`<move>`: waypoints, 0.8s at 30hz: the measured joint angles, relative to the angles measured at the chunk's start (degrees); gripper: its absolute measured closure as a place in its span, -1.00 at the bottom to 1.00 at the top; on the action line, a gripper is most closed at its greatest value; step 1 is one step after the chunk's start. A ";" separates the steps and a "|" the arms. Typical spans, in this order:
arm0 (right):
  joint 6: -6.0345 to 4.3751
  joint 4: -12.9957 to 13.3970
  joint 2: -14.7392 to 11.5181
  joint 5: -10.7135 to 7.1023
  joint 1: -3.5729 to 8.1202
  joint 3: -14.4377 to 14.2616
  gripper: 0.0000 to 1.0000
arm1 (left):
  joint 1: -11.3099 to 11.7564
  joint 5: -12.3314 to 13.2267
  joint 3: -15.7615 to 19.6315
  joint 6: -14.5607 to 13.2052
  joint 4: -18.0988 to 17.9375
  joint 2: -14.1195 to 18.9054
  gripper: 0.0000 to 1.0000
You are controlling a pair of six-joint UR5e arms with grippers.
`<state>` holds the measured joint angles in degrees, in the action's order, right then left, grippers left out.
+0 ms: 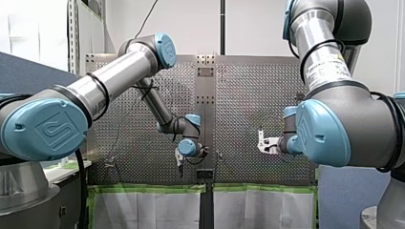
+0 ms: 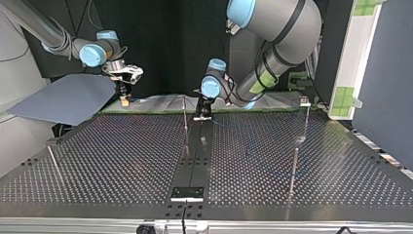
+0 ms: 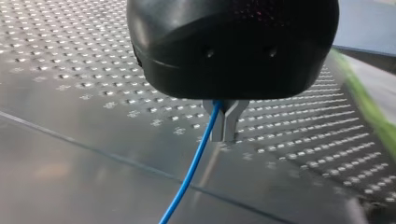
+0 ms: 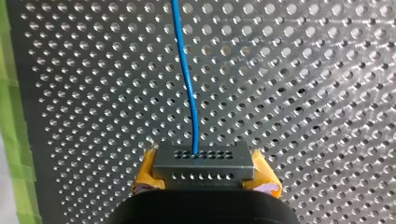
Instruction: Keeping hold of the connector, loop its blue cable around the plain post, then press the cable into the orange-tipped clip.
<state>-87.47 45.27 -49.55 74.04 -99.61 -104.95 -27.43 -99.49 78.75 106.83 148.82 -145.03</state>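
In the right wrist view my right gripper [image 4: 205, 174] is shut on a grey connector [image 4: 204, 161], held between its yellow pads [image 4: 145, 173]. A blue cable [image 4: 187, 79] leaves the connector's top and runs ahead over the perforated plate. In the left wrist view my left gripper [image 3: 225, 134] has its metal fingers [image 3: 230, 122] shut on the blue cable [image 3: 194, 163], which hangs down past them toward the plate. In the top view my right gripper [image 2: 124, 95] hovers at the back left. My left gripper [image 2: 203, 113] is low at the back middle, beside a thin plain post [image 2: 185, 117].
The perforated table [image 2: 107, 156] has a dark centre strip [image 2: 195, 161]. More thin posts stand at the top view's right [image 2: 294, 168] and left [image 2: 54, 163]; one at the back right [image 2: 305, 102] carries a small head. A blue-grey sheet [image 2: 68, 97] lies beyond the far left edge.
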 joint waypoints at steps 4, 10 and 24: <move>-0.30 0.27 0.07 -0.08 0.17 0.67 1.00 | 0.28 -0.06 -1.23 0.46 0.47 -0.01 1.00; -0.36 -0.38 1.37 -0.20 0.43 2.26 1.00 | 0.67 -0.55 -1.81 0.92 0.98 -0.01 1.00; -0.59 -1.85 2.98 -0.42 0.90 5.83 1.00 | 2.20 -1.54 -1.87 0.84 1.36 -0.05 1.00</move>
<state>-88.06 43.42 -46.58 73.62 -98.70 -99.12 -25.24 -101.03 76.88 107.67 150.17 -145.08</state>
